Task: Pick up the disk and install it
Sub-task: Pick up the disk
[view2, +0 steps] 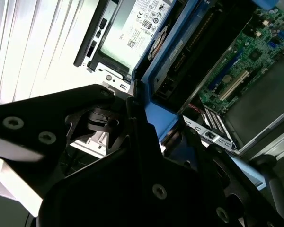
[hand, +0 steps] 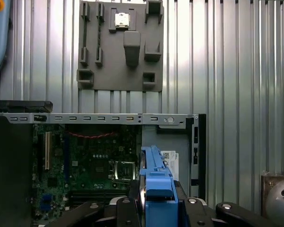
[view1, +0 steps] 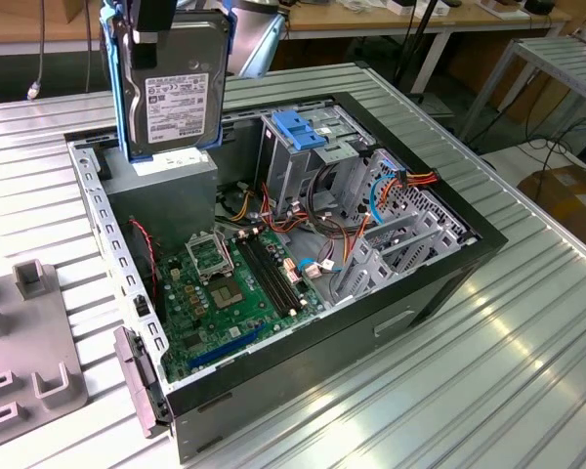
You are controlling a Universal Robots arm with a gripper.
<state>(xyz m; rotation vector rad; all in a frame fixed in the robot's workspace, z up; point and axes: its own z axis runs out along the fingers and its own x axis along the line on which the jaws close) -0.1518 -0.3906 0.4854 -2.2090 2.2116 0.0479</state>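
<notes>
as fingers [view1: 154,18] clamp it, disk [view1: 171,93] (upright) aloft

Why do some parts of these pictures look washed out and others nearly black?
Exterior view: bright streaks of glare on the ribbed metal table, the disk evenly lit. Second wrist view: the table burns out to white, the black gripper close up is almost a silhouette. First wrist view: shiny bands across the table, the computer case dim inside.
</notes>
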